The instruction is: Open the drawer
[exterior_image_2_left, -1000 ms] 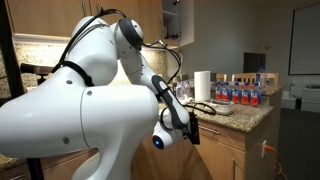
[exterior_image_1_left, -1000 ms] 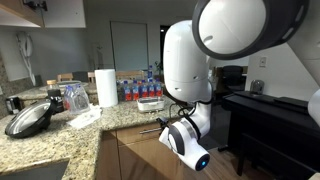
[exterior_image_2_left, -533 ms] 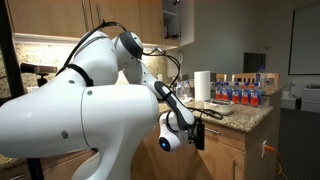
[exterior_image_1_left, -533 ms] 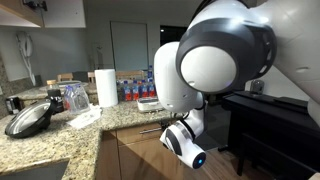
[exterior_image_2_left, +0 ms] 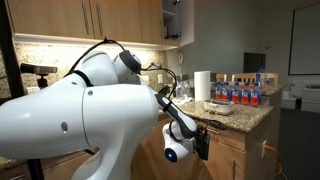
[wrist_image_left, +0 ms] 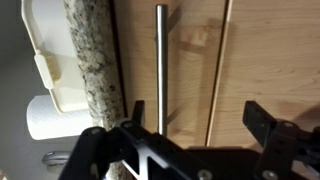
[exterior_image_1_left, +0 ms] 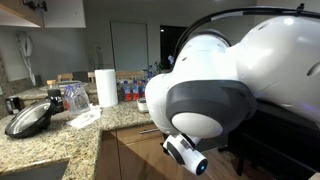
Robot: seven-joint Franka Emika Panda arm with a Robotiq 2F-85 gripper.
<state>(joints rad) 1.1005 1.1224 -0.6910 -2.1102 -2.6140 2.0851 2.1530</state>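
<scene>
Speckled granite bench (exterior_image_1_left: 60, 135) is carrying a white paper-towel roll (exterior_image_1_left: 106, 87) and a row of small bottles (exterior_image_1_left: 133, 88). In an exterior view, the bulky white robot arm (exterior_image_1_left: 230, 80) is filling the foreground and hiding most of the light-brown wooden drawer (exterior_image_1_left: 130, 142) just under the bench edge.

In an exterior view, the arm's wrist (exterior_image_2_left: 182, 150) is hanging close against the cabinet front below the bench; the jaws are not readable here.

In the wrist view, the drawer's long silver bar handle (wrist_image_left: 160, 60) is running up the picture beside the granite edge. The jaws are standing wide open and gripping nothing, with one black finger (wrist_image_left: 137, 120) lying on either side of the bar. The drawer front is looking flush, so probably shut. Alignment is judged the step in hand. The next move is calling for closing on the bar, then pulling straight outward.
</scene>
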